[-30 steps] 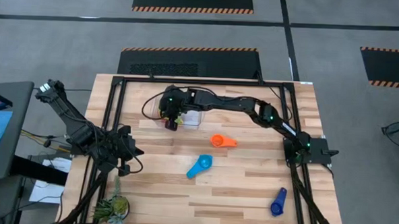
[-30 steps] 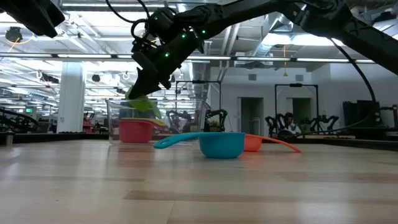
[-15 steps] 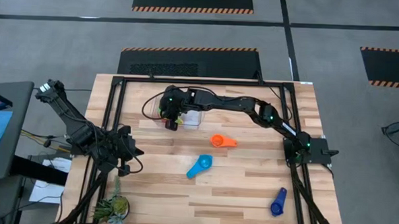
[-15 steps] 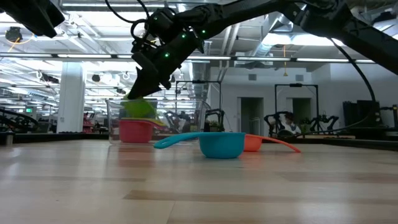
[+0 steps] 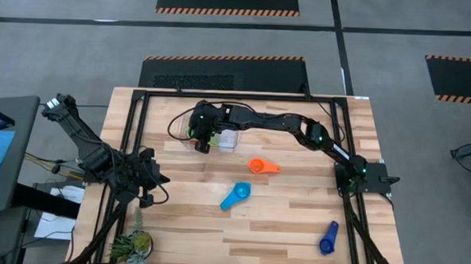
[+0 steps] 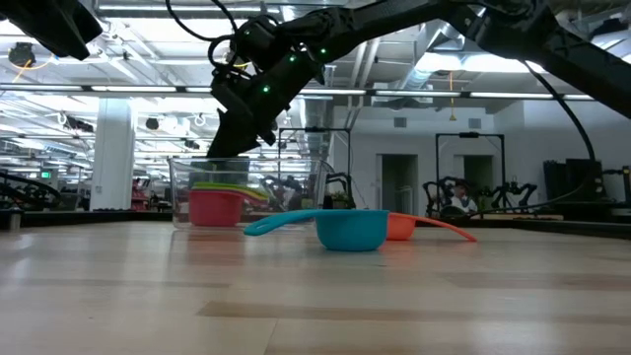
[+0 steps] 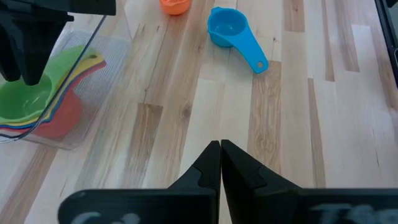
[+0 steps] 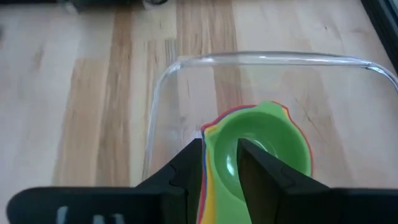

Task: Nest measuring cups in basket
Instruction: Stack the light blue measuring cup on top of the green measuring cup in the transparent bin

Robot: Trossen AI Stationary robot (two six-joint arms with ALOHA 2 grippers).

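- The right gripper [image 8: 221,163] hangs over the basket [image 8: 186,62], its two dark fingers [image 8: 186,165] parted by a narrow gap; the green cup [image 8: 264,146] lies directly below that gap, and no contact with it can be made out.
- The green cup sits on top of a nested stack inside the basket; yellow and red rims peek out around its edge in the right wrist view.
- The left gripper [image 7: 220,163] waits at the table's left side, its fingers pressed fully together on nothing.
- No brand, label or writing can be read on any cup, the basket or the arms.
- The left wrist view shows the stack from the side: green on top, then yellow and orange edges, thin blue lines low down, and a red cup [image 7: 59,118] at the bottom.
- The low view shows the right gripper's tips just above the basket's rim.
- Only the high view shows all the loose cups on the table [image 5: 295,222]: an orange cup [image 5: 259,166] nearest the basket, a light blue cup [image 5: 234,196] farther out, and a dark blue cup [image 5: 326,241] well apart near the right corner.
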